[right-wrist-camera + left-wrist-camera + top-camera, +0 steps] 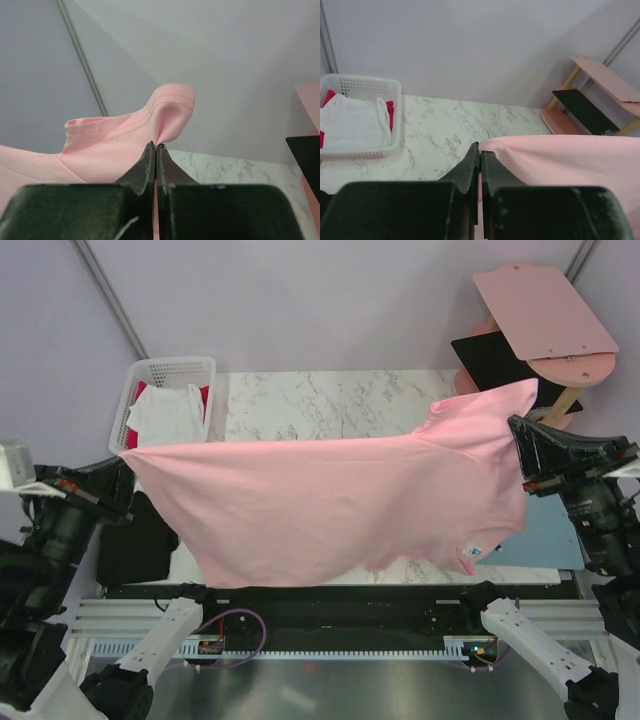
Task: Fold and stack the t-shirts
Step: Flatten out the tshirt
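Note:
A light pink t-shirt [340, 500] hangs stretched in the air above the marble table [320, 405], held at both ends. My left gripper [122, 455] is shut on its left corner, and the cloth [560, 160] runs off to the right in the left wrist view. My right gripper [520, 435] is shut on the hemmed right edge [150, 125], which bunches above the fingertips. White [168, 412] and red [203, 395] t-shirts lie in the white basket [172, 370]. A black t-shirt [135, 540] lies under the left arm at the table's left edge.
A pink shelf rack [545, 315] with a black board [495, 360] stands at the back right. A light blue mat [545, 535] lies at the table's right side under the right arm. The basket also shows in the left wrist view [365, 85].

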You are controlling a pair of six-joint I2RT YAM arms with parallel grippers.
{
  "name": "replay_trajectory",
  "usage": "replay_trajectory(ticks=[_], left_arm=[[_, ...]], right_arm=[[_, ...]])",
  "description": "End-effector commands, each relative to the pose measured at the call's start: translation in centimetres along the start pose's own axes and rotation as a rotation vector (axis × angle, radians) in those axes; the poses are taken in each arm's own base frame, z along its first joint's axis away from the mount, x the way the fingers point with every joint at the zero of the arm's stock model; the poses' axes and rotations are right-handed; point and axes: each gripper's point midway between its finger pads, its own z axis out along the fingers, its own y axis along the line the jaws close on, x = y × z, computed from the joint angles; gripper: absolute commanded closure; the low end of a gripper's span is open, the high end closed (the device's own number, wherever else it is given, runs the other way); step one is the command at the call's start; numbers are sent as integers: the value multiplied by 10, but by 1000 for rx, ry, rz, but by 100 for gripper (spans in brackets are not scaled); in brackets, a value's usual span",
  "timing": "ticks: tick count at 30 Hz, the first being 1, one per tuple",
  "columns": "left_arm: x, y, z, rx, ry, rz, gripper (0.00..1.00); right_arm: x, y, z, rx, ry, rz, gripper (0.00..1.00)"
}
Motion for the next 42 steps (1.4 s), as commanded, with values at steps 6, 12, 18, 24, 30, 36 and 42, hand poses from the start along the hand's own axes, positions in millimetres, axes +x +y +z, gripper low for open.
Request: replay_trajectory(ticks=[6, 12, 18, 24, 30, 36, 42], left_arm=[[122, 65, 156, -248, 406, 77, 98], [227, 107, 241, -360, 628, 96, 98], [328, 149, 311, -461, 844, 135, 98], [360, 174, 364, -518, 876, 198, 98], [355, 180, 387, -534, 845, 216, 98], [342, 177, 364, -553, 842, 207, 98], [354, 184, 330, -577, 913, 244, 98]], right_arm=[[144, -60, 115, 223, 276, -66, 100], [275, -105, 175, 314, 473, -153, 100], [409, -172, 216, 432, 670, -158, 100], [475, -240, 243, 541, 734, -139, 100], [484, -267, 257, 560, 729, -185, 100], [453, -249, 260, 504, 643, -164, 100], [436, -236, 235, 509, 661, -124, 100]])
